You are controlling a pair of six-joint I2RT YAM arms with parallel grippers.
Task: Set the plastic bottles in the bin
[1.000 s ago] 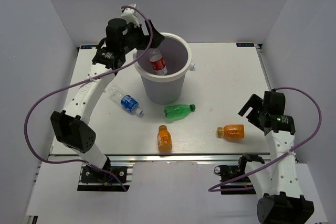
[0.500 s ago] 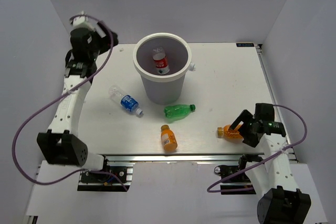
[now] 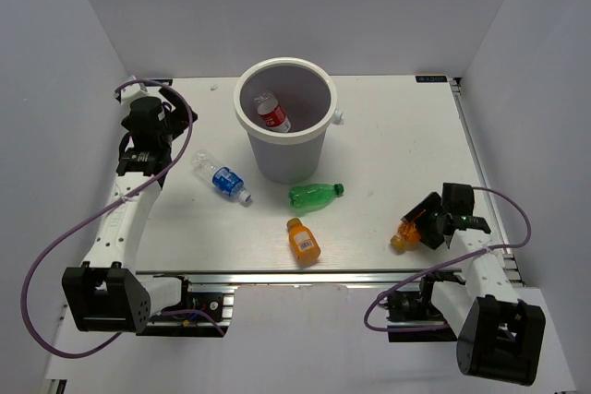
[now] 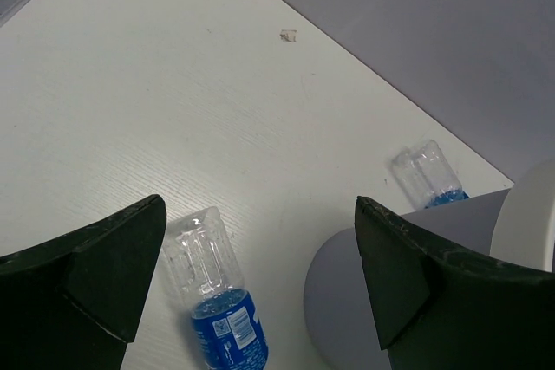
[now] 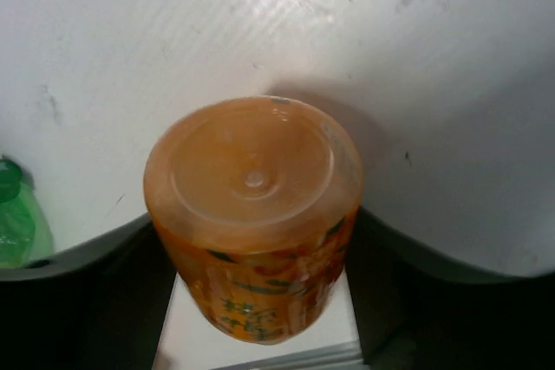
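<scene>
The white bin [image 3: 242, 123] stands at the table's back middle with a red-label bottle [image 3: 270, 111] lying inside. A blue-label bottle [image 3: 222, 177] lies left of the bin. A green bottle [image 3: 314, 195] and an orange bottle [image 3: 303, 240] lie in front of it. My left gripper [image 3: 148, 156] hangs open above the table just left of the blue-label bottle [image 4: 212, 301], with nothing between its fingers [image 4: 95, 257]. My right gripper [image 3: 432, 226] is shut on a second orange bottle [image 3: 410, 231], tilted cap-down at the front right. In the right wrist view this orange bottle [image 5: 254, 214] fills the gap between the jaws.
The bin's wall [image 4: 347, 301] and rim [image 4: 529, 223] stand close to the right of my left gripper. The green bottle [image 5: 13, 214] shows at the left edge of the right wrist view. The table's front edge runs just below the right gripper.
The left arm swung from the bin to the left and down beside the blue-label bottle. The right gripper came down and closed on the orange bottle, tilting it. The loose orange bottle rolled slightly right.
</scene>
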